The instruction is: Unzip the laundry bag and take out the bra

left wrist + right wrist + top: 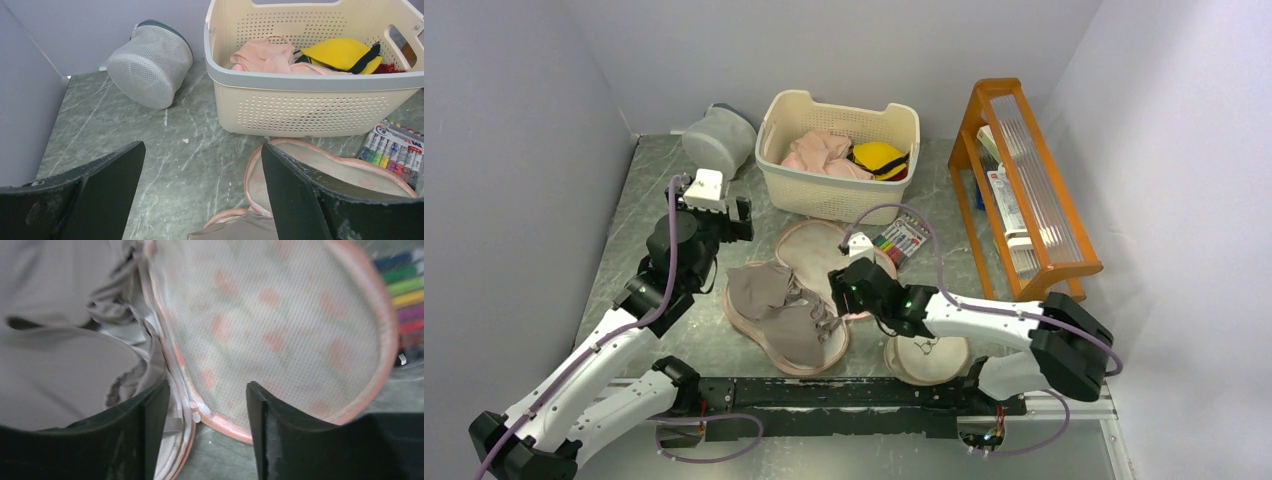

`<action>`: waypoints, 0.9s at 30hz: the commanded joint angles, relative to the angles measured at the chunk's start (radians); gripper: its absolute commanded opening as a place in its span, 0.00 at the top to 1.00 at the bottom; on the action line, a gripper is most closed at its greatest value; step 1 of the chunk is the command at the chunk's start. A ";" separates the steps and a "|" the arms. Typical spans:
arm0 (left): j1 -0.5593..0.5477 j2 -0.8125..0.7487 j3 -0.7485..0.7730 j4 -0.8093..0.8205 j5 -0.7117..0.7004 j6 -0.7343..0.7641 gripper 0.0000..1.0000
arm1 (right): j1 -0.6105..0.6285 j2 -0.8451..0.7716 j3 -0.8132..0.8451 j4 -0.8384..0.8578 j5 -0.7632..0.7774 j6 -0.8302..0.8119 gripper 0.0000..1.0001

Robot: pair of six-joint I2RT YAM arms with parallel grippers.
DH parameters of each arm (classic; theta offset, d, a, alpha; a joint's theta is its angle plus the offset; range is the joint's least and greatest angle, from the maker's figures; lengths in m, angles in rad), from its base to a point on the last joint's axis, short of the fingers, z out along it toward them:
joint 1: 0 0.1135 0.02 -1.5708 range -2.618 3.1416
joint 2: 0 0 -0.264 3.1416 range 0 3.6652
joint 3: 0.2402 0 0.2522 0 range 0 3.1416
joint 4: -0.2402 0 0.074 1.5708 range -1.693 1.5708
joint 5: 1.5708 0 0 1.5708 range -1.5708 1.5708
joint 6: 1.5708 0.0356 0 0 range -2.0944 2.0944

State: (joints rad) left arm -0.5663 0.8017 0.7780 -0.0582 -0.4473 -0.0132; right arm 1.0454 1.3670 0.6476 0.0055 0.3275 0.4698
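The laundry bag [819,250] lies unzipped and folded open in the middle of the table, with its mesh-lined lid [275,315] flipped toward the basket. The taupe bra [774,300] lies in the near half, cups up; it also shows in the right wrist view [60,365]. My right gripper [844,295] is open, low over the bag's hinge edge. Its fingers straddle the pink rim and a small white zip end [196,416], and the left finger [145,435] is against the bra's edge. My left gripper [734,222] is open and empty left of the lid [325,165], above bare table. The bra's edge [240,230] shows below.
A cream basket [824,195] with pink clothes [819,152] and a yellow item [879,158] stands behind the bag. A grey mesh pouch [719,138] lies at the back left, and a marker pack [902,238] is beside the lid. An orange rack [1024,180] stands at the right. A round cream pouch [927,358] lies near the front.
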 commanded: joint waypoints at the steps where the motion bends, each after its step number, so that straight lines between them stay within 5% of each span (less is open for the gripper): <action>1: 0.009 -0.011 0.039 -0.007 0.007 -0.008 0.03 | 0.015 -0.064 0.082 -0.098 0.073 -0.062 0.37; 5: 0.010 -0.042 0.033 -0.004 -0.046 -0.007 0.03 | 0.120 -0.018 0.137 -0.089 0.081 -0.071 0.23; 11: 0.009 -0.119 0.001 0.030 -0.172 -0.001 0.02 | 0.298 0.152 0.275 -0.047 0.070 -0.060 0.21; 27: 0.010 -0.153 0.000 0.032 -0.173 0.004 0.03 | 0.464 0.521 0.605 -0.270 0.275 -0.075 0.38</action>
State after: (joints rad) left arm -0.5663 0.6426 0.7742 -0.0406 -0.6174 -0.0147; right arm 1.4899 1.8355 1.1957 -0.2092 0.5392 0.4049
